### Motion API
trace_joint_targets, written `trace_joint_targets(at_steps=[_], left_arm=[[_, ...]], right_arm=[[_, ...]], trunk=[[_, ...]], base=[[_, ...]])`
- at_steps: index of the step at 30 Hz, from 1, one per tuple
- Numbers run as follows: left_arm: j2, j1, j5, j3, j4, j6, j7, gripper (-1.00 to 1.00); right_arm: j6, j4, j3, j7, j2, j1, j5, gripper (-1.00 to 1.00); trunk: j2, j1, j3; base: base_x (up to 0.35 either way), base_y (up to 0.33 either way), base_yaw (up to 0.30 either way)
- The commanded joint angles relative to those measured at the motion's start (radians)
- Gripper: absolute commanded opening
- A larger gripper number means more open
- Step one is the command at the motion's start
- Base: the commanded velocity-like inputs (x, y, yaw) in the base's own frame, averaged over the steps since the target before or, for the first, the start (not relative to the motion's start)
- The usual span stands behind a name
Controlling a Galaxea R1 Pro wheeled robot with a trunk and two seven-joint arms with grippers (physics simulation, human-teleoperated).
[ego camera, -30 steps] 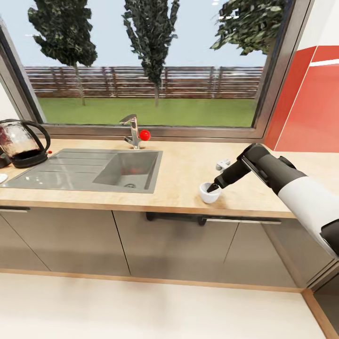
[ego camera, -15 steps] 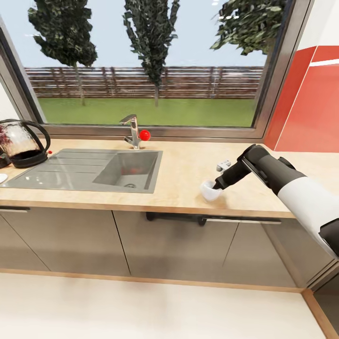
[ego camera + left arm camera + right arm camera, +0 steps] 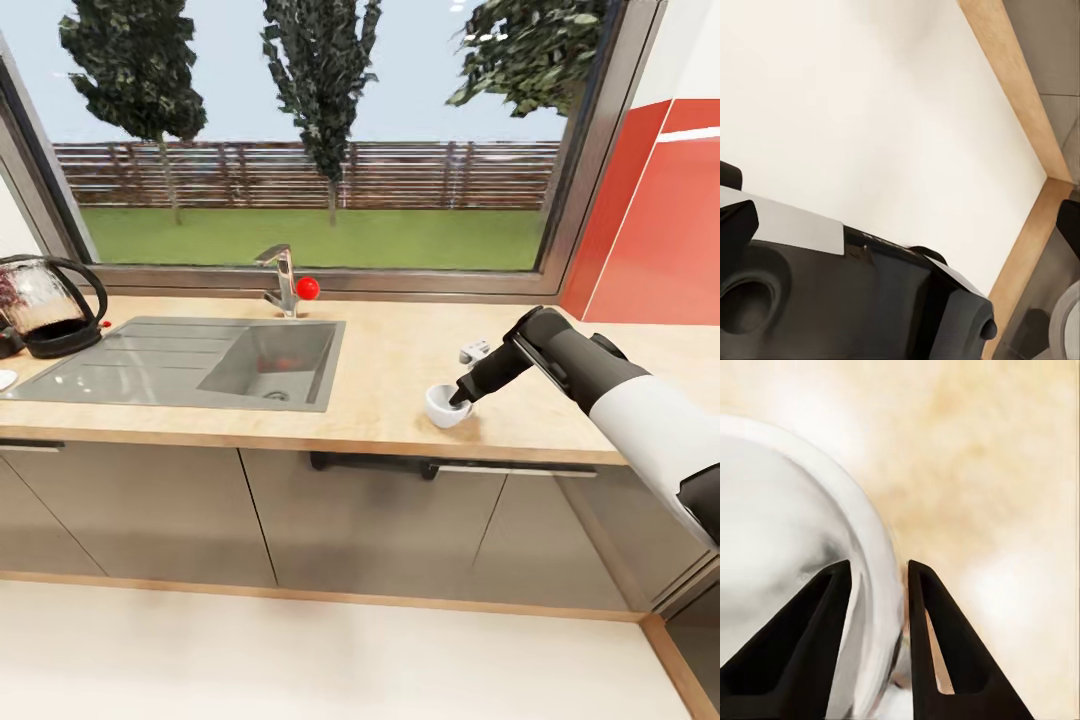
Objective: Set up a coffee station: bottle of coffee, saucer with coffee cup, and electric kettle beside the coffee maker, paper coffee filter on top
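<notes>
1. The coffee cup [image 3: 443,406] is sitting tilted on the kitchen countertop [image 3: 400,350], near its front edge and to the right of the sink [image 3: 190,362].
2. The right gripper [image 3: 459,396] is pinching the cup's rim: in the right wrist view one dark finger [image 3: 802,652] is lying inside the white bowl [image 3: 787,555] and the other outside it, with the wall clamped between them.
3. A small pale object [image 3: 472,352] is lying on the worktop just behind the gripper; I cannot tell what it is.
4. The tap [image 3: 284,280], with a red knob, is standing behind the sink.
5. The electric kettle [image 3: 45,303] is standing far off at the left end of the counter, with a white rim [image 3: 5,379] showing near it at the edge.
6. The left gripper's state cannot be told; its wrist camera is facing pale floor [image 3: 870,112].
</notes>
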Motion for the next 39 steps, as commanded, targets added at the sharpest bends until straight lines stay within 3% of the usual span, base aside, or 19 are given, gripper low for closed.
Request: trace_joint_targets(at_steps=[1, 10, 14, 39], left_arm=[[0.000, 0.000, -0.001, 0.006, 0.000, 0.011, -0.004, 1.00], [-0.001, 0.000, -0.001, 0.006, 0.000, 0.011, -0.003, 1.00], [0.000, 0.000, -0.001, 0.006, 0.000, 0.012, -0.003, 1.00], [0.000, 0.000, -0.001, 0.006, 0.000, 0.011, -0.005, 1.00]], right_arm=[[0.004, -0.002, 0.004, 0.001, -0.001, -0.001, 0.003, -1.00], [0.004, -0.015, 0.001, 0.002, 0.003, -0.003, 0.003, -1.00], [0.004, -0.066, 0.000, 0.002, 0.004, -0.003, 0.003, -1.00], [0.004, -0.084, 0.000, 0.002, 0.011, -0.003, 0.002, -1.00]], trunk=[[0.007, -0.004, 0.002], [0.070, -0.038, 0.030], [0.098, -0.054, 0.043], [0.098, -0.054, 0.043]], base=[[0.000, 0.000, 0.000], [0.000, 0.000, 0.000], [0.000, 0.000, 0.000], [0.000, 0.000, 0.225]])
